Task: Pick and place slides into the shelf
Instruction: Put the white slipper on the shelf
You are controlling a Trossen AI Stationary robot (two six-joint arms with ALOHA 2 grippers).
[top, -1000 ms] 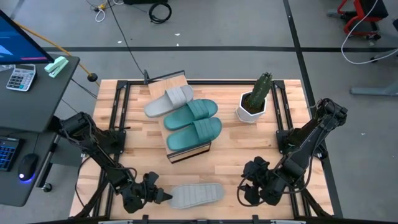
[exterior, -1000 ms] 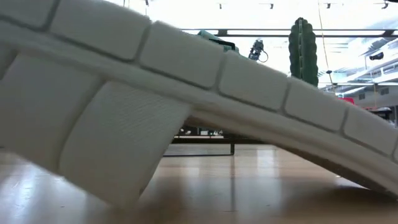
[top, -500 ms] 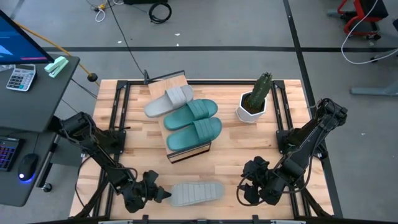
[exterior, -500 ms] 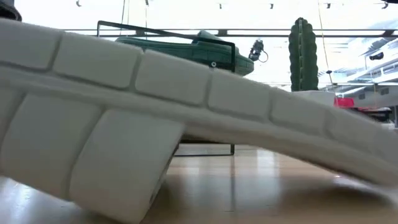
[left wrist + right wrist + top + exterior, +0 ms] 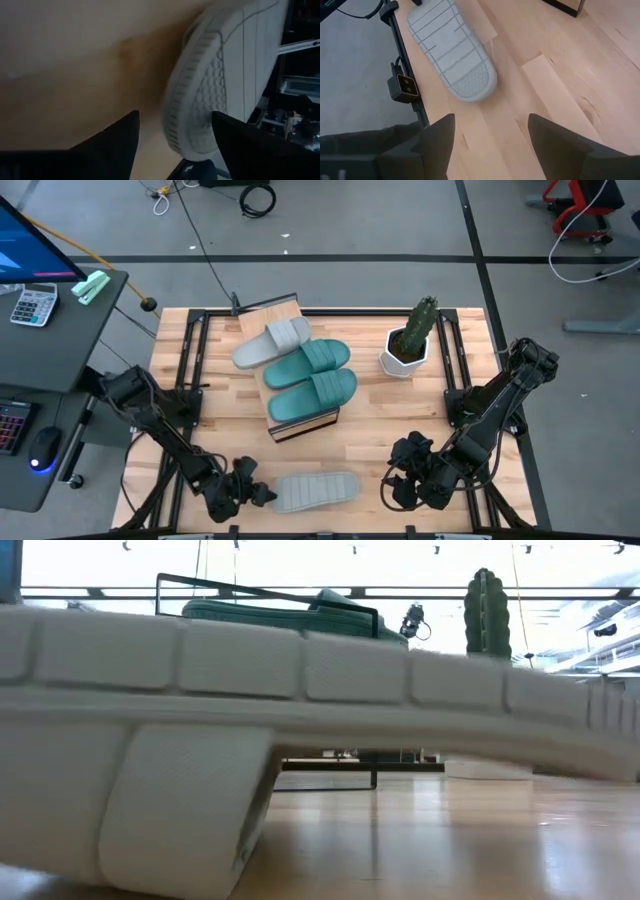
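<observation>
You're watching the loose grey slide point(image 5: 313, 491) settling flatter — in the low view its sole point(image 5: 300, 680) is levelling out from a steep tilt. The left gripper point(image 5: 262, 495) is creeping slightly nearer the table's front edge — toe end between its fingers.

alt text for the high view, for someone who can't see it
Seen from above, the left gripper sits at one end of a pale grey slide lying sole-up at the near edge of the wooden table. Two teal slides and another grey slide rest on the shelf, beside a potted cactus. The right gripper waits open.
</observation>
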